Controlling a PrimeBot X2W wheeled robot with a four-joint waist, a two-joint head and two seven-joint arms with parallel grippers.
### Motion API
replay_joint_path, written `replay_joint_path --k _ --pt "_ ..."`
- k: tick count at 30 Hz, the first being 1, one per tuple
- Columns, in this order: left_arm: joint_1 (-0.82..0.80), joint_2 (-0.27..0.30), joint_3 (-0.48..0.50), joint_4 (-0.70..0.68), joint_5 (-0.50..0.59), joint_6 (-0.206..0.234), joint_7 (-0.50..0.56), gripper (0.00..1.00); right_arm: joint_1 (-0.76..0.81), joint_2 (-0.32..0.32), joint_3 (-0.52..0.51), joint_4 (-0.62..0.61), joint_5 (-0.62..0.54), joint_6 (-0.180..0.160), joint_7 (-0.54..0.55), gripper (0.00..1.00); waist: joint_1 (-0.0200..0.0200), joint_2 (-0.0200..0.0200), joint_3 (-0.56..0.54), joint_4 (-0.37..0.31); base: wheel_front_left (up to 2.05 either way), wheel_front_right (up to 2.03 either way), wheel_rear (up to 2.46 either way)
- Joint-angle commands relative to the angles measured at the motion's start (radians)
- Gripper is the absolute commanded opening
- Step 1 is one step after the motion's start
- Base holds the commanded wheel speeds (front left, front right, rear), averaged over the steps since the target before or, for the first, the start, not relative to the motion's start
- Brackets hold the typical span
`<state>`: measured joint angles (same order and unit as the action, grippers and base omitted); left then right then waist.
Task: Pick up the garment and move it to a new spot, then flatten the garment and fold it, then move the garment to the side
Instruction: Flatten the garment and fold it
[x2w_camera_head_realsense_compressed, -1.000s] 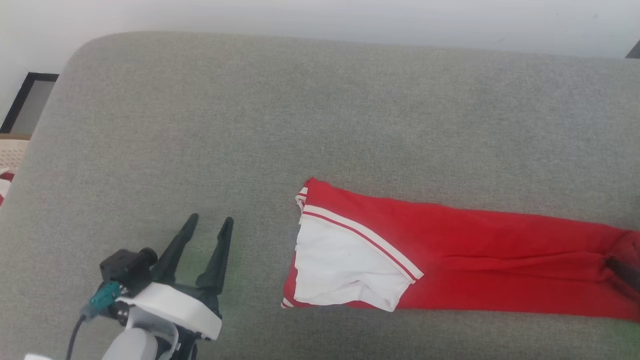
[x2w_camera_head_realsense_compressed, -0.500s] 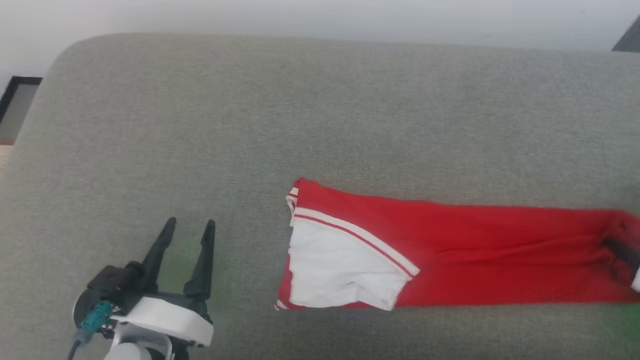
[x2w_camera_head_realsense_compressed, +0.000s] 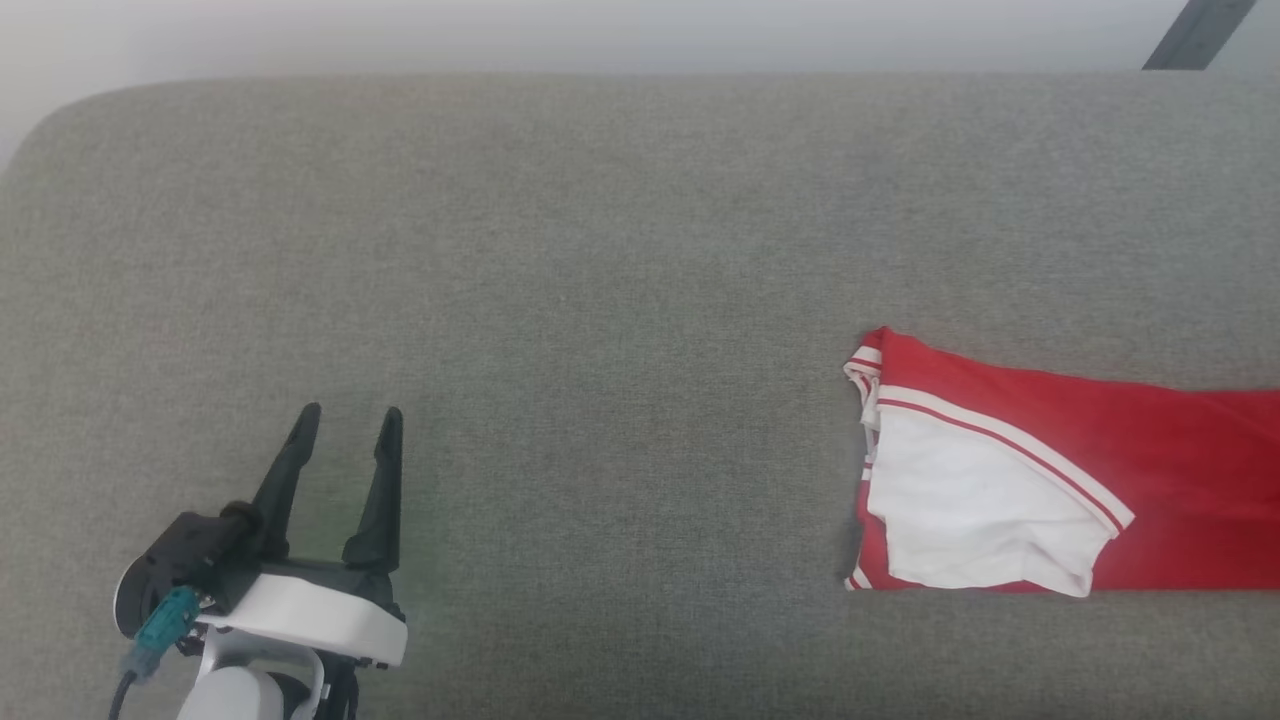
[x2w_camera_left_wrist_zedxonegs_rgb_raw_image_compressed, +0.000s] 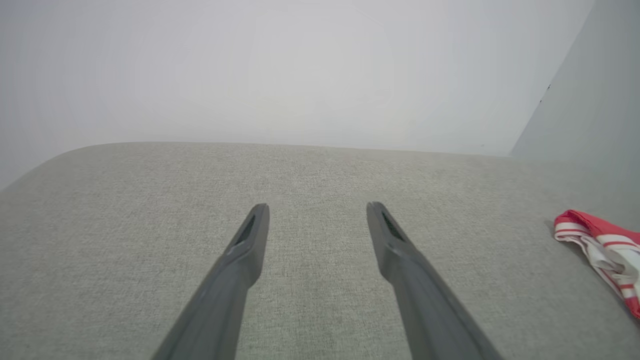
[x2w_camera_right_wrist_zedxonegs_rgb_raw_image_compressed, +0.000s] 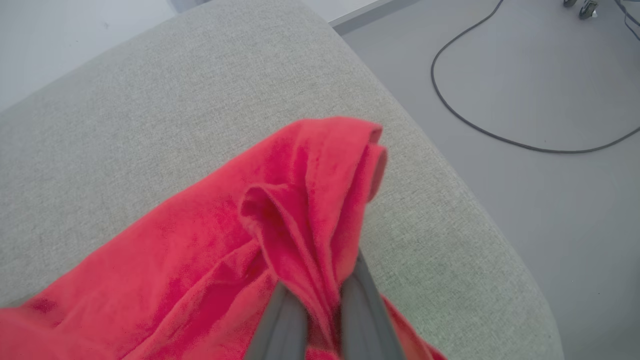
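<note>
No text, label, brand, number or sign can be read anywhere in these views.

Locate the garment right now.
Head view: the garment lies at the right of the grey cushion, running off the frame edge. Right wrist view: the right claw pinches its red end near the cushion's corner.

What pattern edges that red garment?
White band with a thin red stripe; clearest in the head view.
</note>
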<state>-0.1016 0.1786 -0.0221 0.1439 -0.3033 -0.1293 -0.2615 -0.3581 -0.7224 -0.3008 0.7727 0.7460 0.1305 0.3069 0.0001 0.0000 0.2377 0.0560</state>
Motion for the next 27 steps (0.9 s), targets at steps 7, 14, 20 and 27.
replay_joint_path --k 7,14,20,27 --pt "0.026 -0.009 0.004 -0.004 0.023 -0.001 -0.005 1.0 0.049 0.045 0.079 -0.126 -0.009 0.0 0.038 0.0 -0.0001 0.0 -0.035 -0.013 0.0 0.0 0.0" --pt "0.037 -0.026 -0.016 -0.007 0.025 -0.001 -0.005 1.0 0.114 0.124 0.287 -0.454 0.0 0.0 0.155 0.0 -0.0001 0.0 -0.05 0.009 0.0 0.0 0.0" --pt "0.011 -0.05 -0.06 0.006 0.016 -0.001 -0.005 1.0 0.102 0.196 0.453 -0.646 -0.009 0.0 0.261 0.0 -0.0001 0.0 -0.044 0.055 0.0 0.0 0.0" --pt "-0.018 -0.062 -0.093 0.007 0.009 -0.001 -0.005 1.0 0.076 0.225 0.555 -0.72 -0.02 0.0 0.329 0.0 -0.0001 0.0 -0.023 0.119 0.0 0.0 0.0"
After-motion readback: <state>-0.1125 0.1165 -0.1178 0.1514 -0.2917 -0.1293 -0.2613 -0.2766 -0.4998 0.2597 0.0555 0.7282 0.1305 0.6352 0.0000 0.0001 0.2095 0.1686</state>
